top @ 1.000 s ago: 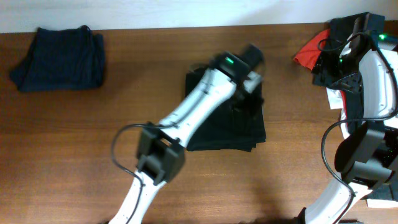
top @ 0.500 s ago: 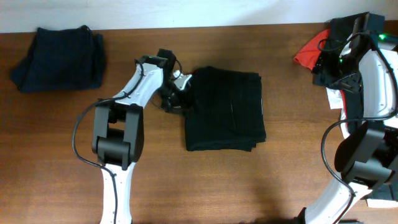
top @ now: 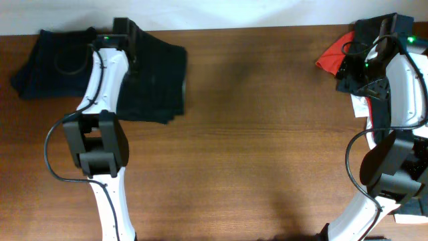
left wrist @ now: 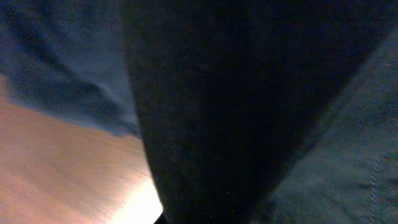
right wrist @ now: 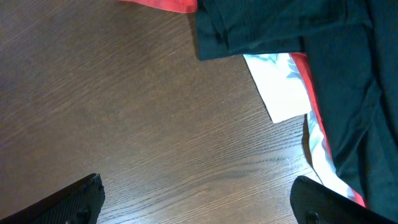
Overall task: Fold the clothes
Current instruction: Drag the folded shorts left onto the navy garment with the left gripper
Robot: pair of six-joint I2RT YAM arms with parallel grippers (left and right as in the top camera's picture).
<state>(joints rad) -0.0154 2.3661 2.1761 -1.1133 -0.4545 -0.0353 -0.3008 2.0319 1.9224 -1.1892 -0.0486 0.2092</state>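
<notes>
Left arm (top: 100, 77) reaches to the far left of the table (top: 267, 147), and its end sits over the top edge of a folded black garment (top: 160, 84). That garment is held by the left gripper and being carried over the table, just beside a folded navy piece (top: 40, 63) in the far-left corner. The arm covers the line between them, so it can't be told if they touch or overlap. The left wrist view is nearly all dark cloth pressed close to the lens: black fabric (left wrist: 217, 112) down the middle, navy fabric (left wrist: 62, 62) at upper left, a strip of table at lower left. A seam with stitching shows at the lower right. The left fingers are not made out in either view — but they are holding the cloth.

Right arm (top: 408, 87) stands at the right edge, bent over a loose heap of clothes in the far-right corner. The heap has a red-orange piece (top: 331, 59) sticking out on its left side and black pieces (top: 374, 30) behind it. In the right wrist view the right fingers (right wrist: 81, 199) are spread wide with only bare table between them, gripping nothing. Ahead of them lie the red-orange edge (right wrist: 161, 5), a dark garment (right wrist: 280, 25), and a white patch (right wrist: 283, 87) with red trim (right wrist: 313, 99) along its side — all unfolded, overlapping one another
</notes>
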